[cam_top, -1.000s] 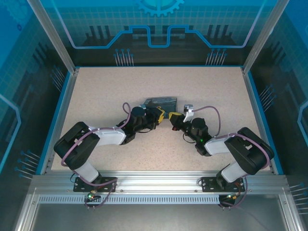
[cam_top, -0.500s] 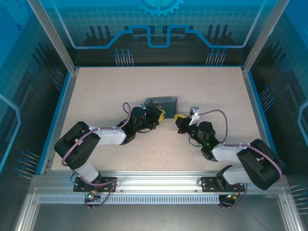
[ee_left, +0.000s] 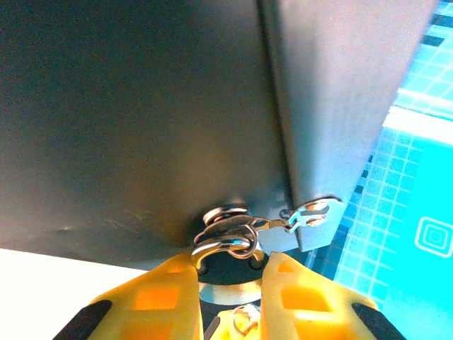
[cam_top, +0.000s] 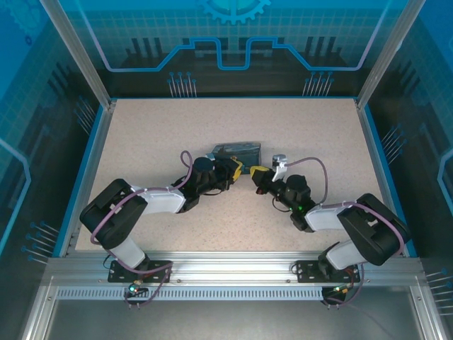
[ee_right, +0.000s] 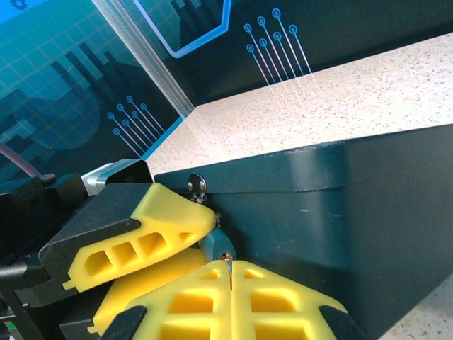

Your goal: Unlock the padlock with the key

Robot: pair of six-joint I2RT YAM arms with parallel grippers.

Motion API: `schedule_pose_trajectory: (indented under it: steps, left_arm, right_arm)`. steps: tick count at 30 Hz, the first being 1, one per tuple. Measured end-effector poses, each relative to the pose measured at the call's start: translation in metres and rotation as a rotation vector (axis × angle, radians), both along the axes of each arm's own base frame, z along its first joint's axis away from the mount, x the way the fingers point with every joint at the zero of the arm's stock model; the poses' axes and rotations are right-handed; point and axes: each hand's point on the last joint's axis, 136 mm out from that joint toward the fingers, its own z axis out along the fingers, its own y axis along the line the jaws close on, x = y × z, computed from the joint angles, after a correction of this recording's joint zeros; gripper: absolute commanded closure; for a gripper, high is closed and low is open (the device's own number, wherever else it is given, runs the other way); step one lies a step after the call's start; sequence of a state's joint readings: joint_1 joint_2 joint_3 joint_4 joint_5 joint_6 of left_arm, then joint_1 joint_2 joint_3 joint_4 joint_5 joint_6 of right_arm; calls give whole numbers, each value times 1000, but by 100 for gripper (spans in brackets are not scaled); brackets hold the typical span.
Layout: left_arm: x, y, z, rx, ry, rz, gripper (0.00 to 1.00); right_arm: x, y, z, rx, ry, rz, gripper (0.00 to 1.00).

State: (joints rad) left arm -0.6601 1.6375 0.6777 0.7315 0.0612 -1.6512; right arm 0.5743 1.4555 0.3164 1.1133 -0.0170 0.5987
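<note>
Right wrist: right pincer (ee_right: 229, 266) closed tight on key (ee_right: 225, 256) at padlock (ee_right: 211, 244), left pincer (ee_left: 230, 263) narrowly clamping padlock; keep key straight, twist gently.

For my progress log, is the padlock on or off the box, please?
On: the padlock is hooked through the hasp on the box.

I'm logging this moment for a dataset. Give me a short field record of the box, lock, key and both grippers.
box: dark, rectangular
hasp: silvery, at box corner
padlock: shackle hooked at hasp
key: small tip at padlock
left gripper: shut on padlock
right gripper: shut on key
unlocked: cannot tell
</note>
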Motion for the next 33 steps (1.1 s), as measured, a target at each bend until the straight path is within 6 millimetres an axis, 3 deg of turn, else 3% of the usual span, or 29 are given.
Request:
schedule_pose_trajectory:
  steps: [33]
  left_arm:
    - [0, 0, 0, 0, 0, 0, 100]
  right_arm:
    - [5, 1, -7, -10, 18, -11, 100]
